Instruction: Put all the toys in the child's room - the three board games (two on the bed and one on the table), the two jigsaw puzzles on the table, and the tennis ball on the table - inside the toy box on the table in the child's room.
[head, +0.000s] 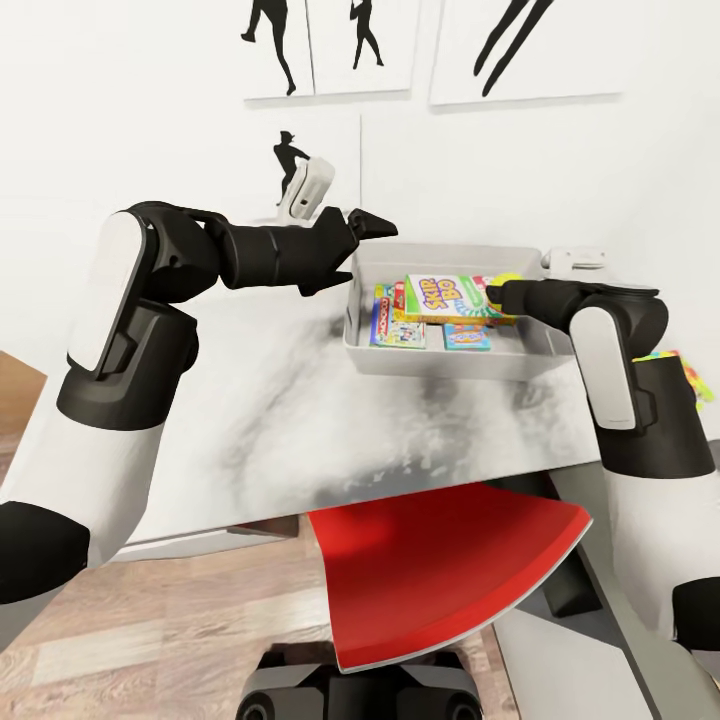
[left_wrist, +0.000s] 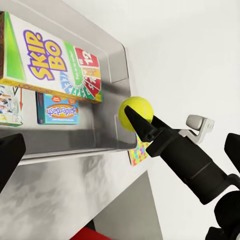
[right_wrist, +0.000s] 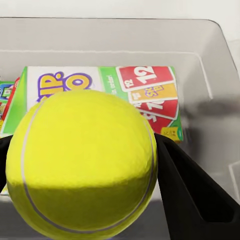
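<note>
Ball (right_wrist: 82, 162) is gripped by right gripper (left_wrist: 131, 116) over the bin's (head: 440, 360) right rim; release inside is called for. Left gripper (head: 350, 245) is held open.

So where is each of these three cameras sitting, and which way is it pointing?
Head view: from the robot's head, looking down over both arms at the table and toy box.
Left wrist view: near the left arm's jaws, looking across the toy box at the right gripper holding the tennis ball.
Right wrist view: near the right arm's jaws, looking past the ball into the box.
All three share the SKIP-BO box.
</note>
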